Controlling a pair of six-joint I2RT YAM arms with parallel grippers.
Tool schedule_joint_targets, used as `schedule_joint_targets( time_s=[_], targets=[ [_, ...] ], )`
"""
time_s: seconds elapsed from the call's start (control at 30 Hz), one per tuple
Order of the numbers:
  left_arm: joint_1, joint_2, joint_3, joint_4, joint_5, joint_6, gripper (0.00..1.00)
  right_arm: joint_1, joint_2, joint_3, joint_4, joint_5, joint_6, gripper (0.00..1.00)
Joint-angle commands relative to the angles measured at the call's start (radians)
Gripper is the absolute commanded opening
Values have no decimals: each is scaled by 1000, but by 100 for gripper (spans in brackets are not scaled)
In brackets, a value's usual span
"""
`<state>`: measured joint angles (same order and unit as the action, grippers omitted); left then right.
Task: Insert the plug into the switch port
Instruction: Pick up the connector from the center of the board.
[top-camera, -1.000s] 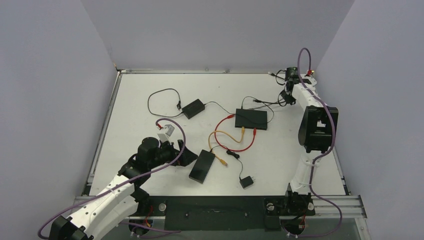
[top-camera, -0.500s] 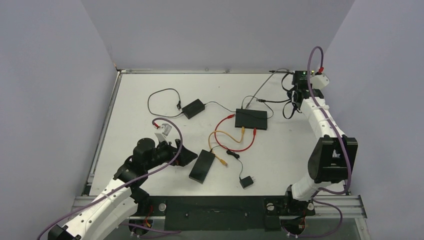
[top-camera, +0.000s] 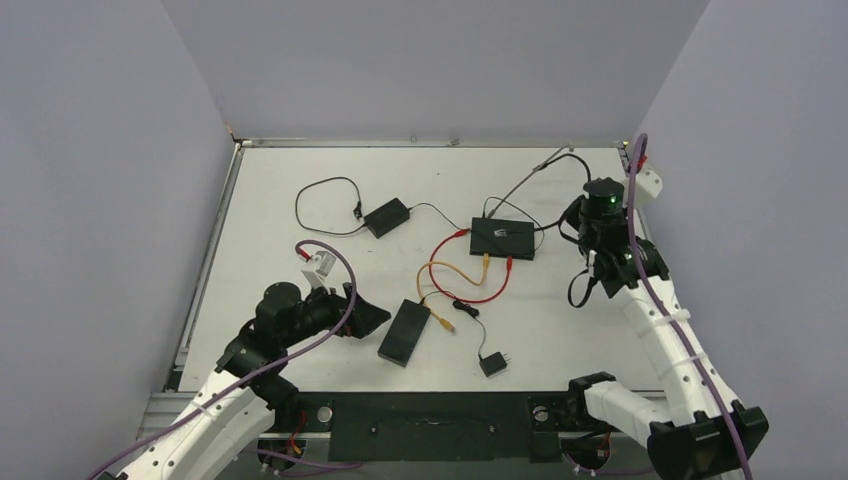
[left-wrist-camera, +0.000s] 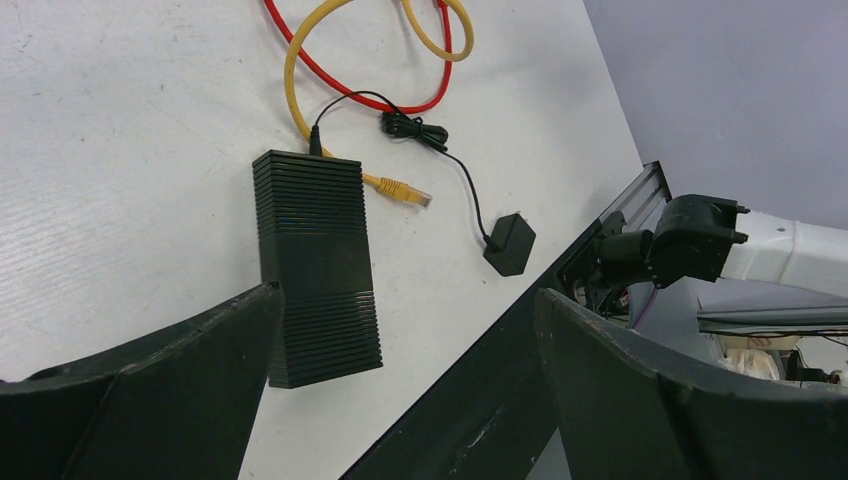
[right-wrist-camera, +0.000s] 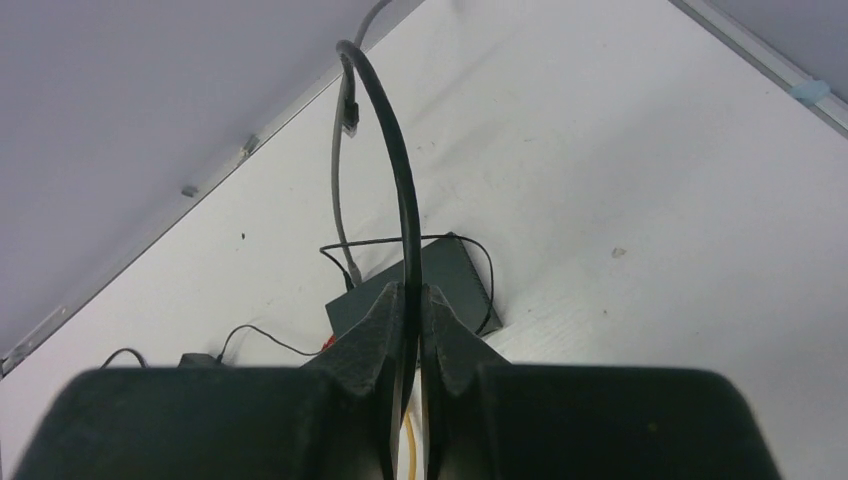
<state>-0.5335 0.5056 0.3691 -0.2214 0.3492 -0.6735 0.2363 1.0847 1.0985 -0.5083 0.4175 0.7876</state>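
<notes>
Top view: the right gripper (top-camera: 580, 218) is clenched on the black cable (top-camera: 572, 155), just right of the switch (top-camera: 503, 238). The cable arcs toward the far edge, and its plug end is too small to make out here. The left gripper (top-camera: 362, 312) is spread wide and holds nothing, just left of the ribbed black box (top-camera: 404, 332).

Left wrist: jaws wide apart. The ribbed box lies ahead, near the left finger, with a loose yellow connector (left-wrist-camera: 405, 192) just beside it.

Right wrist: fingers (right-wrist-camera: 385, 320) pinch the black cable, which rises in an arc. The plug (right-wrist-camera: 349, 115) hangs at the cable's far end, well beyond the fingertips and apart from the switch, which lies on the table ahead.
</notes>
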Motion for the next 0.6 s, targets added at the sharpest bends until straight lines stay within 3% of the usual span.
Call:
schedule_joint_targets(
  time_s=[0.0, 0.3, 0.57],
  targets=[
    [7, -28, 69, -38, 21, 4, 96, 57, -122, -49, -45, 55, -36, 0],
    [8, -77, 93, -86, 15, 2, 96, 266, -455, -167, -236, 86, 22, 0],
    [7, -73, 90, -50, 18, -17, 96, 418, -586, -248, -363, -85, 92, 0]
  ],
)
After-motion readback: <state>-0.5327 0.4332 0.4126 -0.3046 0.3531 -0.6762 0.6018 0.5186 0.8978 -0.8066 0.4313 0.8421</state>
